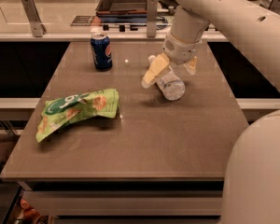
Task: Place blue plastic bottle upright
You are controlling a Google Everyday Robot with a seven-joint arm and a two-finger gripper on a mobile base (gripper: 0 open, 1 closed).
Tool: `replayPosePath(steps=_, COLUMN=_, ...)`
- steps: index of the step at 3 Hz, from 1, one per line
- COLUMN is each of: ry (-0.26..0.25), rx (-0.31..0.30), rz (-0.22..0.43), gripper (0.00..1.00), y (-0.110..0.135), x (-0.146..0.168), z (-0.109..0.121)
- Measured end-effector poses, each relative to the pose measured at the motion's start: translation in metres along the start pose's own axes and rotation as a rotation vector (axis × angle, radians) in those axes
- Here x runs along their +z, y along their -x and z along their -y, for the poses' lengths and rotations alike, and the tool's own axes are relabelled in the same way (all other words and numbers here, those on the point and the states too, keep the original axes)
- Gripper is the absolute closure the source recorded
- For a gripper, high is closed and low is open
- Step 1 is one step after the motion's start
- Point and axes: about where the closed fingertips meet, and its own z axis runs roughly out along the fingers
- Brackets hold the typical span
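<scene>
The blue plastic bottle is a small clear bottle with a pale label. It lies on its side on the brown table, right of centre, with its white cap pointing to the far left. My gripper is directly over it, open. One yellowish finger is on the bottle's left side and the other finger is on its right. The fingers straddle the bottle's upper half; I cannot tell if they touch it.
A dark blue soda can stands upright at the far left of the table. A crumpled green chip bag lies at the left front. A counter with a dark tray runs behind the table.
</scene>
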Motion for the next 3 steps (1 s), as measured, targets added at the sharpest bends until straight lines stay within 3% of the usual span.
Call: replayPosePath(steps=3, ry=-0.03, rx=0.035, rz=-0.073, gripper=0.0, y=0.015, x=-0.011, z=0.021)
